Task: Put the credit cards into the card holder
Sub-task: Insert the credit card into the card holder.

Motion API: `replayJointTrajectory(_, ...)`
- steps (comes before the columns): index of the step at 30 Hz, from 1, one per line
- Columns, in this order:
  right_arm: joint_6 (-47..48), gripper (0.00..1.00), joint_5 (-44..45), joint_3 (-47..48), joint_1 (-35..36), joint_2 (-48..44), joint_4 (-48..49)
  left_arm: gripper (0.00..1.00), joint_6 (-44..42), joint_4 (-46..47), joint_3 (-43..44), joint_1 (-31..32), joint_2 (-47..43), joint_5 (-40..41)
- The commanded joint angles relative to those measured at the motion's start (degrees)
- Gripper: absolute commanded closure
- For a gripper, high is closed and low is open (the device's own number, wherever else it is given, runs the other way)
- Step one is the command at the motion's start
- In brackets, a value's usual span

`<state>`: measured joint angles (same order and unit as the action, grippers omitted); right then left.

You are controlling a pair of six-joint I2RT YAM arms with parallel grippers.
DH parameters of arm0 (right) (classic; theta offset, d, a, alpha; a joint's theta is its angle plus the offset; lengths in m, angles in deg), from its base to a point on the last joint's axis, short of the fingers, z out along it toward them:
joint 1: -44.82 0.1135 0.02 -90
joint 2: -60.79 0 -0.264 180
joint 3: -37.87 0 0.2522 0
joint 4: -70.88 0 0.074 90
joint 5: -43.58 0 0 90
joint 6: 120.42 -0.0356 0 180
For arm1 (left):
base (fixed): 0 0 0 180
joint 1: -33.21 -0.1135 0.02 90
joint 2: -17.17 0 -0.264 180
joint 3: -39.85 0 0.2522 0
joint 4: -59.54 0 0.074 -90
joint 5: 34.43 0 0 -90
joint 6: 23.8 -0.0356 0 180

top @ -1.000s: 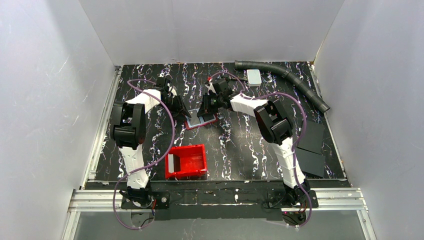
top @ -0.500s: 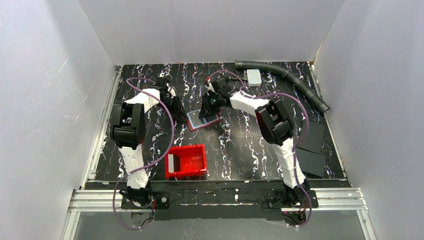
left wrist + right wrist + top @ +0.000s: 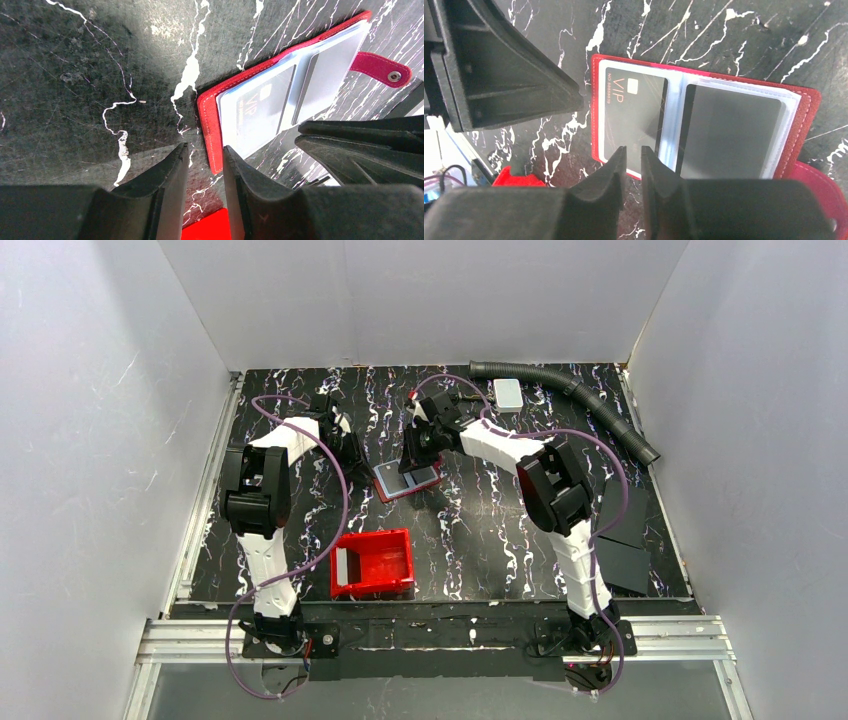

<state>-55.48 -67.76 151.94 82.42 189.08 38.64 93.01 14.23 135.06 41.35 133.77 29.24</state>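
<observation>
Over the last second the right hand has drawn up and back from the card holder, toward its far side, and the card holder itself has slid and turned a little on the bench. The right hand's fingers stand narrowly apart with nothing between them. That likely means a card has just been seated and let go, though I cannot tell how many are left to place.

The left hand sits low just beside the card holder's left edge. Its fingers are narrowly apart, with bench, a corner of the red cover and part of the red bin showing in the gap. Whether one finger presses on the red cover is unclear.

The card holder lies open and flat between the two hands, its snap strap out to one side. Its clear sleeves hold two credit cards, a VIP card in one half and a grey card in the other.

Nearer the arm bases than the card holder stands a red bin. A pale flat piece rests against its left wall, possibly another card.
</observation>
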Motion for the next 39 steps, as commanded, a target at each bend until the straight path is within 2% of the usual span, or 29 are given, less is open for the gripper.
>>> replayJointTrajectory(1,-0.2,0.81,-1.0,-0.8,0.3,-2.7,1.5,0.7,-0.7,-1.1,1.4,-0.2,-2.9,-0.3)
replayJointTrajectory(8,-0.2,0.85,-0.4,-0.3,0.2,-0.4,1.8,0.7,-0.7,-1.1,1.4,-0.2,-3.0,-0.6)
replayJointTrajectory(29,0.3,0.85,1.2,-0.7,0.2,4.2,2.3,0.7,-0.5,-1.1,1.7,-0.2,-3.4,-1.8)
replayJointTrajectory(39,-0.6,0.86,0.1,-3.3,0.2,4.8,3.9,0.68,4.3,3.7,-0.2,-0.2,-3.0,-8.3)
